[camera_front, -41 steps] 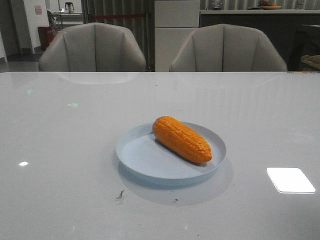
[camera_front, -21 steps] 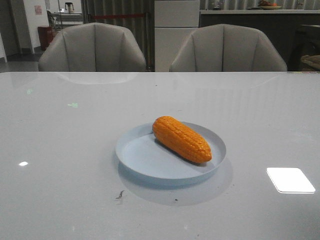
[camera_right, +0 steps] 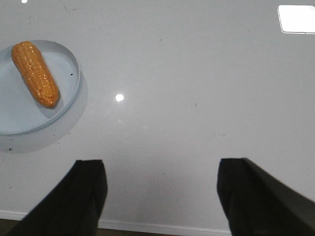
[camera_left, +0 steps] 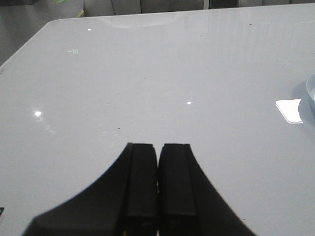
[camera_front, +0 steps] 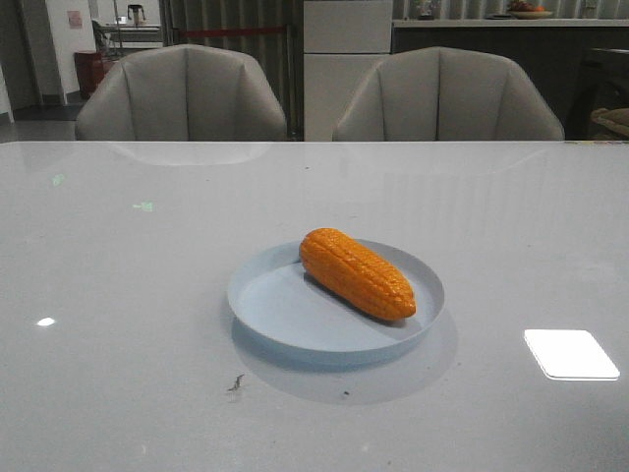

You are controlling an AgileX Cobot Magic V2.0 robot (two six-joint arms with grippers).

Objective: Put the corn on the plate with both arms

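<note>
The orange corn lies inside the pale blue plate at the middle of the white table, slanting across the plate's far right part. It also shows in the right wrist view, on the plate. My right gripper is open and empty, well away from the plate, above the table's near edge. My left gripper is shut and empty over bare table; only the plate's rim shows at that view's edge. Neither gripper shows in the front view.
Two grey armchairs stand behind the table's far edge. A bright window reflection lies on the table right of the plate. Small dark specks mark the table in front of the plate.
</note>
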